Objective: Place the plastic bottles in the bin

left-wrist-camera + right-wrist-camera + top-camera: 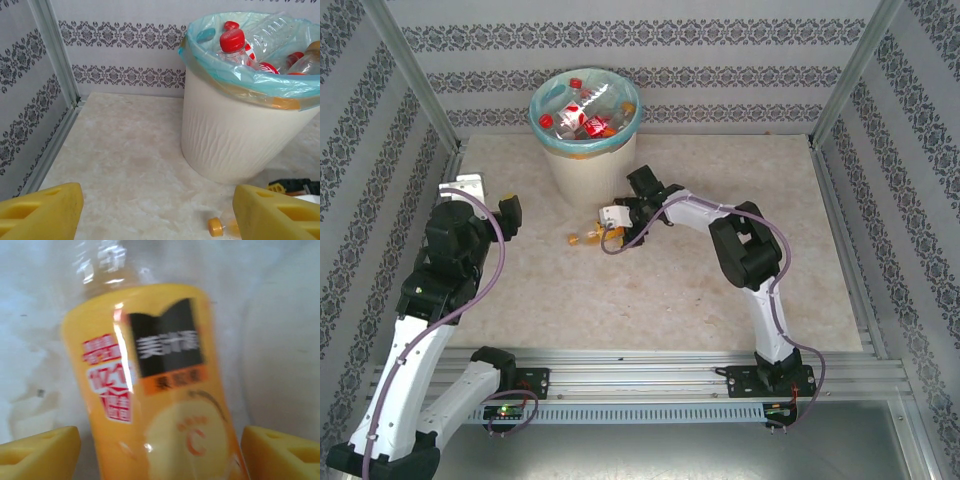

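Nearly done: most plastic bottles [582,112] are in the bin [588,178] at the table's far side. One orange-labelled bottle [150,390] is left, lying just in front of it. The right gripper [160,452] straddles it w/ jaws apart (no squeeze visible). The left gripper [157,215] hangs wide and empty nr the bin. Marbled beige table [700,300], damask-striped walls [650,35].

The bin [588,172] stands on the bench [670,300] near its back wall, with several bottles [582,112] lying inside it. A lone bottle [583,238] lies on the bench just in front of the bin, between the right jaws. The left jaws sit left of the bin, apart from it.
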`<state>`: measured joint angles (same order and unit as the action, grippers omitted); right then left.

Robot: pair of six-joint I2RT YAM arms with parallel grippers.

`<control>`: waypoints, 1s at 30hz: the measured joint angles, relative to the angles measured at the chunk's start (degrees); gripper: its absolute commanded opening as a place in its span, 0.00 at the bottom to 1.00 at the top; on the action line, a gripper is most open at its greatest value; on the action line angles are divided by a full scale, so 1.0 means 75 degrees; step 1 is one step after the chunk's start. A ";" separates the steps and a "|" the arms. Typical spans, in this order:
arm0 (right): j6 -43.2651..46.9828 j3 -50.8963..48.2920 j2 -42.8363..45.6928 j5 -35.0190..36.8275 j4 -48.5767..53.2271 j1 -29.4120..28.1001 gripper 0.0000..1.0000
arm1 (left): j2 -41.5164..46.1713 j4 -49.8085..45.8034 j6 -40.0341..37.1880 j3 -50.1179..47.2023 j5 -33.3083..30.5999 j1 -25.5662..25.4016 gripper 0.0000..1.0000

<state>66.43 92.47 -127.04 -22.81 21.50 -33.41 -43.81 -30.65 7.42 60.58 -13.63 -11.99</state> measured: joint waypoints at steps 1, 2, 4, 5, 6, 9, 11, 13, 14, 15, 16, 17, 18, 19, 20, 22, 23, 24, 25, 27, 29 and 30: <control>0.0012 -0.0023 0.0000 0.0006 0.0082 -0.0017 0.73 | 0.0000 0.0012 -0.0020 0.0000 0.0003 0.0000 0.79; 0.0026 -0.0023 0.0003 0.0009 0.0114 -0.0032 0.70 | 0.0000 0.0020 -0.0035 0.0000 0.0003 0.0000 0.79; 0.0067 -0.0023 0.0012 0.0012 0.0230 -0.0050 0.62 | 0.0000 0.0038 -0.0073 0.0000 0.0003 0.0000 0.79; 0.0105 -0.0023 0.0017 0.0047 0.0265 -0.0082 0.59 | 0.0000 0.0041 -0.0082 0.0000 0.0006 0.0000 0.79; 0.0114 -0.0023 0.0035 0.0076 0.0306 -0.0105 0.55 | 0.0000 0.0041 -0.0090 0.0000 0.0006 0.0000 0.79; 0.0015 -0.0085 0.0131 0.0175 0.0385 -0.0187 0.48 | 0.0006 0.0041 -0.0134 0.0000 0.0009 0.0000 0.80; -0.0093 -0.0326 0.0332 0.0219 0.0396 -0.0259 0.45 | 0.0015 0.0044 -0.0157 0.0003 0.0009 0.0000 0.80; -0.0259 -0.0787 0.0729 0.0280 0.0414 -0.0341 0.44 | 0.0038 0.0052 -0.0192 0.0006 0.0006 0.0000 0.81; -0.0347 -0.1017 0.0962 0.0297 0.0414 -0.0385 0.44 | 0.0061 0.0070 -0.0221 0.0006 0.0009 0.0000 0.83; -0.0463 -0.1276 0.1256 0.0306 0.0414 -0.0434 0.44 | 0.0093 0.0108 -0.0259 0.0006 0.0009 0.0000 0.84; -0.0600 -0.1539 0.1597 0.0318 0.0414 -0.0487 0.44 | 0.0137 0.0163 -0.0309 0.0006 0.0035 0.0000 0.85; -0.0723 -0.1740 0.1888 0.0326 0.0393 -0.0533 0.43 | 0.0169 0.0221 -0.0350 0.0006 0.0055 0.0000 0.85; -0.0933 -0.1976 0.2291 0.0329 0.0402 -0.0592 0.42 | 0.0219 0.0300 -0.0402 0.0012 0.0125 0.0000 0.85; -0.1177 -0.2180 0.2707 0.0326 0.0402 -0.0641 0.42 | 0.0268 0.0388 -0.0460 0.0023 0.0195 0.0000 0.85; -0.1419 -0.2346 0.3086 0.0312 0.0393 -0.0685 0.42 | 0.0294 0.0440 -0.0513 0.0055 0.0280 0.0000 0.85; -0.2101 -0.2748 0.4033 0.0172 0.0300 -0.0734 0.42 | 0.0306 0.0504 -0.0600 0.0221 0.0554 0.0000 0.84; -0.2396 -0.2932 0.4479 0.0058 0.0251 -0.0734 0.42 | 0.0294 0.0551 -0.0624 0.0315 0.0705 0.0000 0.84; -0.2783 -0.3165 0.5042 -0.0070 0.0221 -0.0737 0.42 | 0.0256 0.0615 -0.0647 0.0460 0.0930 0.0000 0.84; -0.3130 -0.3369 0.5560 -0.0204 0.0134 -0.0726 0.42 | 0.0213 0.0699 -0.0650 0.0586 0.1169 0.0000 0.84; -0.3815 -0.3724 0.6513 -0.0458 -0.0079 -0.0708 0.43 | 0.0102 0.1008 -0.0635 0.0758 0.1795 0.0000 0.84; -0.4500 -0.4004 0.7326 -0.0691 -0.0393 -0.0627 0.43 | 0.0020 0.1364 -0.0551 0.0831 0.2597 0.0000 0.84; -0.4855 -0.4100 0.7659 -0.0845 -0.0539 -0.0548 0.43 | -0.0061 0.1559 -0.0490 0.0863 0.3080 0.0000 0.85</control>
<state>30.02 61.71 -69.60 -29.15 17.45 -37.52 -44.27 -18.96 3.75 67.05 9.47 -11.99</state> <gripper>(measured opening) 0.519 0.845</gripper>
